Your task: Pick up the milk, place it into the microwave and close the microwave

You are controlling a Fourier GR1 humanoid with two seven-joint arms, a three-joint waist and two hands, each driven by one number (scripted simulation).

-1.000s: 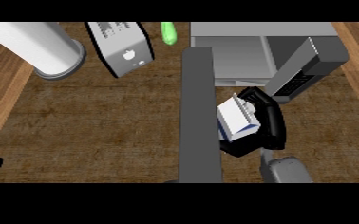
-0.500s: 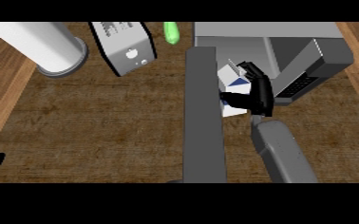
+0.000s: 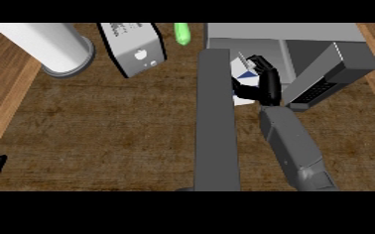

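The milk carton [image 3: 244,79], white with a blue patch, sits in my right hand [image 3: 265,85], whose black fingers and thumb curl round it and hide most of it. Hand and carton are at the mouth of the grey microwave [image 3: 293,44], just inside its front opening. The microwave's door [image 3: 217,124] stands open, seen edge-on as a long grey bar running down the view to the left of my forearm. My left hand shows only as a dark sliver at the lower left edge [image 3: 2,161].
A white cylinder [image 3: 45,44] stands at the upper left. Beside it is a grey-and-white box [image 3: 133,47], and a small green object [image 3: 181,33] lies to the right of it. The wooden counter [image 3: 102,134] stretches left of the door.
My right hand has carried the milk carton up and away from me, from beside the door's middle to the microwave's opening. The forearm has stretched out after it.
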